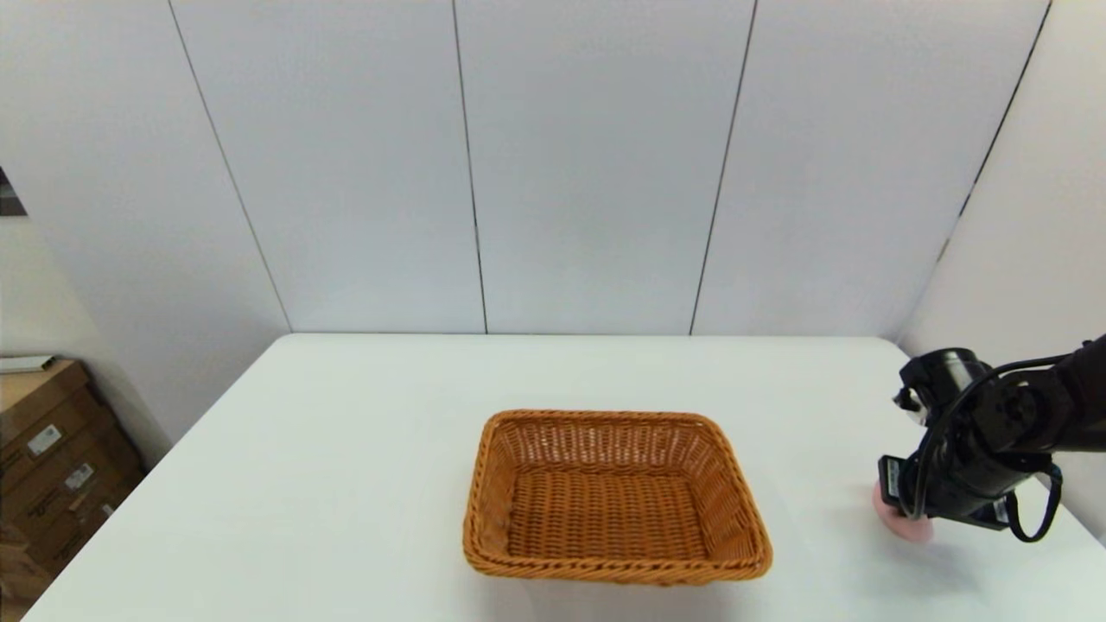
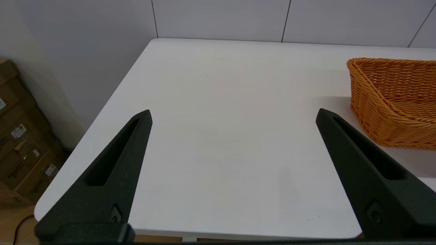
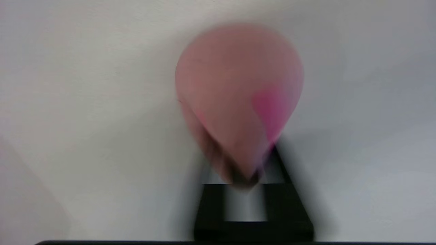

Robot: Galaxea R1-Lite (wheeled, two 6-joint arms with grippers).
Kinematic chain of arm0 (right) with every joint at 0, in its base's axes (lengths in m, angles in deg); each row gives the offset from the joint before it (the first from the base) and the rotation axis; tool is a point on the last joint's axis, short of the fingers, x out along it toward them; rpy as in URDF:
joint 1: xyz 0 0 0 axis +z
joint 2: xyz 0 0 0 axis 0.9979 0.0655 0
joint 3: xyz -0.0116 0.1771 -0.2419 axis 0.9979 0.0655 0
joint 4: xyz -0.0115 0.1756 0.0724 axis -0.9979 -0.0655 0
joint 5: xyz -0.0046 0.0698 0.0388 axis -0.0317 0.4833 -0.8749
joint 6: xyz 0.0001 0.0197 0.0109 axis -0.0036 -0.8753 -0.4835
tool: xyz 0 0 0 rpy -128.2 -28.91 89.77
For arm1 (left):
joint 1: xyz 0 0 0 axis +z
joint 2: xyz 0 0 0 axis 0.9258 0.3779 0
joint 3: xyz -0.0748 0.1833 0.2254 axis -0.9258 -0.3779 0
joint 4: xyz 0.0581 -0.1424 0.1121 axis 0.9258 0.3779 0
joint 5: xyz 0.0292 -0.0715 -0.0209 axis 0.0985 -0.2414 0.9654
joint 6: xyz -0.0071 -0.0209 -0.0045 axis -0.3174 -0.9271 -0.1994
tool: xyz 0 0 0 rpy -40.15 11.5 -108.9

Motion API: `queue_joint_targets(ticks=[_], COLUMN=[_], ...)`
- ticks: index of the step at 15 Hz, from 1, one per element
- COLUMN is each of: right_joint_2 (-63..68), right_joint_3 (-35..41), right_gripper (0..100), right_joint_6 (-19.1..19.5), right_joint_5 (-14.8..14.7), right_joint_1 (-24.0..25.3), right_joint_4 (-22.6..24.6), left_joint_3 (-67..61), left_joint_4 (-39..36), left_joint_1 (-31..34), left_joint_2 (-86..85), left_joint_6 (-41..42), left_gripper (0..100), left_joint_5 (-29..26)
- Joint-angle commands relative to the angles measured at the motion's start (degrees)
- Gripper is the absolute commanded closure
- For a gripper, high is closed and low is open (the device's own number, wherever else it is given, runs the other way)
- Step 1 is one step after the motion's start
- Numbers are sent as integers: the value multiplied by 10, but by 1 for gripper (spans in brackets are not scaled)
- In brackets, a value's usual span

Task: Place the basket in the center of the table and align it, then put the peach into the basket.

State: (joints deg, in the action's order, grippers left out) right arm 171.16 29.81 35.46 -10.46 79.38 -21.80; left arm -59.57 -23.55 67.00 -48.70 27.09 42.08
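The basket (image 1: pixel 615 501) is seen empty near the middle of the table (image 1: pixel 346 484), towards the near edge, long sides roughly square to that edge. The peach (image 1: pixel 899 520) is found on the tabletop at the right side, well apart from the basket, with the right gripper (image 1: pixel 903 510) lowered onto it; in the blurred right wrist view the peach (image 3: pixel 238 95) is pinched between the fingers. The left gripper (image 2: pixel 233 119) is held low by the table's left near corner, fingers (image 2: pixel 112 170) spread wide, nothing between them, basket side (image 2: pixel 391 98) just beside
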Motion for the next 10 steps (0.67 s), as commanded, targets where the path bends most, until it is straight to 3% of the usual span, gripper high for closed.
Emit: queue_joint_targets(ticks=[1,6,10], right_joint_2=[-42,-226,-294], right_joint_3=[-3,3,-20], right_gripper=[100,100,100], right_joint_6=[-11,-11,-16], right_joint_5=[14,117,117], right_joint_1=[-1,40,174], right_joint_4=[-2,-16,-68], left_joint_3=[0,0,0], left_joint_4=[0,0,0], left_joint_1=[0,0,0], left_joint_2=[-1,-1,-1], left_joint_6=[-1,-1,0], left_gripper=[0,0,0], left_joint_5=[0,0,0])
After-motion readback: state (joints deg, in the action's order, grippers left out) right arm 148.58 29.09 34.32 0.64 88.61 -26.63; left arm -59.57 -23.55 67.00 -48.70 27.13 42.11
